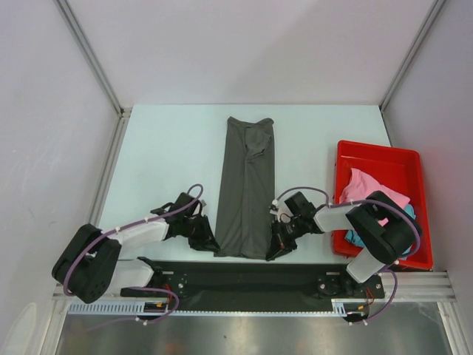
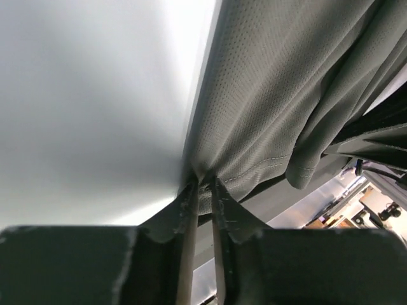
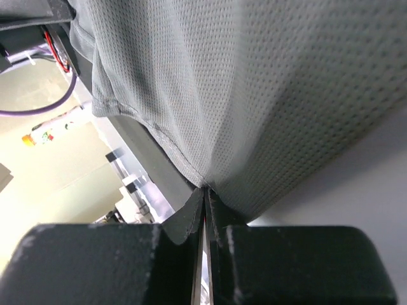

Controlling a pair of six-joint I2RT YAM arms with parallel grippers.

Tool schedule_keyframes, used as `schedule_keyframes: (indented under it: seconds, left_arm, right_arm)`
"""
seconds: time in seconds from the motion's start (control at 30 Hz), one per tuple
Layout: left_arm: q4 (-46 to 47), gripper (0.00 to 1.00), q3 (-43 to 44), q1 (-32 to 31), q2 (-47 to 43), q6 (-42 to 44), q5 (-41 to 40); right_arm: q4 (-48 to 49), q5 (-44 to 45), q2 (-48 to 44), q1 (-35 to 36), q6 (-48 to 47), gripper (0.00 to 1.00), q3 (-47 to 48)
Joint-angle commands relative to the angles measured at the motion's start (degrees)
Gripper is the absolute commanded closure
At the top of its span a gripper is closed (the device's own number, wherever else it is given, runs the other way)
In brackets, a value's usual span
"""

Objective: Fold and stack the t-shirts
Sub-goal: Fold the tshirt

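Note:
The dark charcoal-grey t-shirt point(image 1: 247, 185) lies on the table as a long narrow strip running front to back. My left gripper point(image 1: 209, 244) is at the strip's near left corner, and in the left wrist view it point(image 2: 203, 185) is shut on a bunch of the grey cloth point(image 2: 273, 95) at the hem. My right gripper point(image 1: 275, 248) is at the near right corner. Seen from the right wrist, it point(image 3: 205, 189) pinches the edge of the mesh cloth point(image 3: 254, 95) between nearly touching jaws. A pink t-shirt point(image 1: 366, 188) and a turquoise-blue t-shirt point(image 1: 353, 238) lie crumpled in the tray.
A red plastic tray point(image 1: 377, 151) stands at the right side of the table, partly under my right arm. The black base rail point(image 1: 244, 285) runs along the near edge. White walls enclose the table at the back and sides.

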Motion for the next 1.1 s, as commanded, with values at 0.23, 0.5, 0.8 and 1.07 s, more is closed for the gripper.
schedule_keyframes:
  seconds: [0.23,0.5,0.8,1.07]
  left_arm:
    - [-14.5,0.59,3.7,-2.0,-14.0,1.6,-12.5]
    - [-9.4,0.41,1.8,-1.7,-9.1,-0.7,-9.5]
    - [1.8,0.53,-1.8,-1.7,3.2,0.1,-8.0]
    - [-2.0,0.59,-1.1,-1.7,3.2,0.5,-9.7]
  right_arm:
    - [-18.1,10.9,-14.6,-4.3,-4.0,0.52,1.5]
    - [-15.6,16.2,-18.5,-6.2,4.5,0.31,-1.5]
    - [-6.5,18.7,-14.3,-1.9,11.1,0.47,-3.9]
    - [-2.8,18.8,-12.8,-1.0,14.5,0.52,-5.6]
